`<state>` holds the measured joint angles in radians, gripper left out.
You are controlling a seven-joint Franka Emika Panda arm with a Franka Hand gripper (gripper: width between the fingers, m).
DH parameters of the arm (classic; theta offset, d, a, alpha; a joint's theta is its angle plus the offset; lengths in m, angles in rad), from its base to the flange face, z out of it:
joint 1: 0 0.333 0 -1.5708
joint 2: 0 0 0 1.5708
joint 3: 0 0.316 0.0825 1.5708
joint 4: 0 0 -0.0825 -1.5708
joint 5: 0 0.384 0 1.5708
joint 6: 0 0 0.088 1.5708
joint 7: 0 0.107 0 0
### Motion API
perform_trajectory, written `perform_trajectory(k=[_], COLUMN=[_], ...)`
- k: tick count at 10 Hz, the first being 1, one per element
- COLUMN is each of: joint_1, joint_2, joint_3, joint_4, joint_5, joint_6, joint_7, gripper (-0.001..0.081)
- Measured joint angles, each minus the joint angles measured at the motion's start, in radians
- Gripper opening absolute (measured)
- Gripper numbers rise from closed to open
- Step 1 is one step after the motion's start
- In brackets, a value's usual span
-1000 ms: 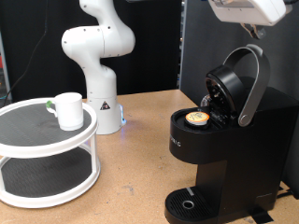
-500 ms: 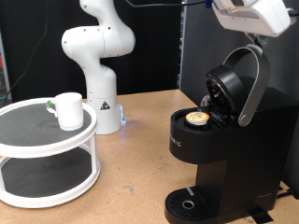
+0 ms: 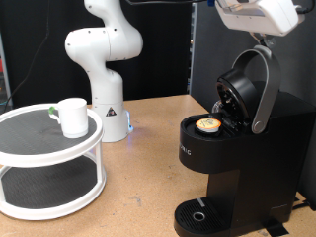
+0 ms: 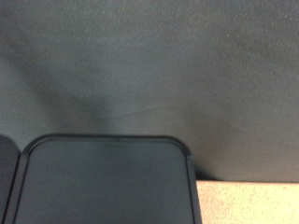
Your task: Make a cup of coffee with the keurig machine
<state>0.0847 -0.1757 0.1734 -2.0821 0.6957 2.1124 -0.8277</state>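
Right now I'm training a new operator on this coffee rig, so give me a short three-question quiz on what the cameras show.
1. True or false: the keurig machine has its lid raised.
2. Where is the cup? A) on the machine's drip base B) on the top tier of the round white two-tier stand C) in the end effector
3. Fill in: a pod with a tan top sits in the machine's open ____.

Key:
1. True; the silver-grey handle is tipped up.
2. B; it stands at the exterior view's left, far from the end effector above the handle.
3. Chamber.
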Motion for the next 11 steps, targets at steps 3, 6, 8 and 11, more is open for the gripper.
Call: perform_trajectory(k=[3,6,8,11], joint_1=[-0.021,-0.051,-0.074,-0.099], joint_2=[-0.006,-0.014,-0.012,-0.006], joint_3=[-0.028,-0.056,-0.075,-0.089], joint_4=[0.012,0.019,0.011,-0.008], joint_5=[-0.060,-0.159,-0.218,-0.281], joint_6=[-0.078,-0.143,-0.167,-0.171], joint_7=[0.000,-0.015,-0.033,-0.041], gripper=[0.0002,0.0002,0.0002,0.0002])
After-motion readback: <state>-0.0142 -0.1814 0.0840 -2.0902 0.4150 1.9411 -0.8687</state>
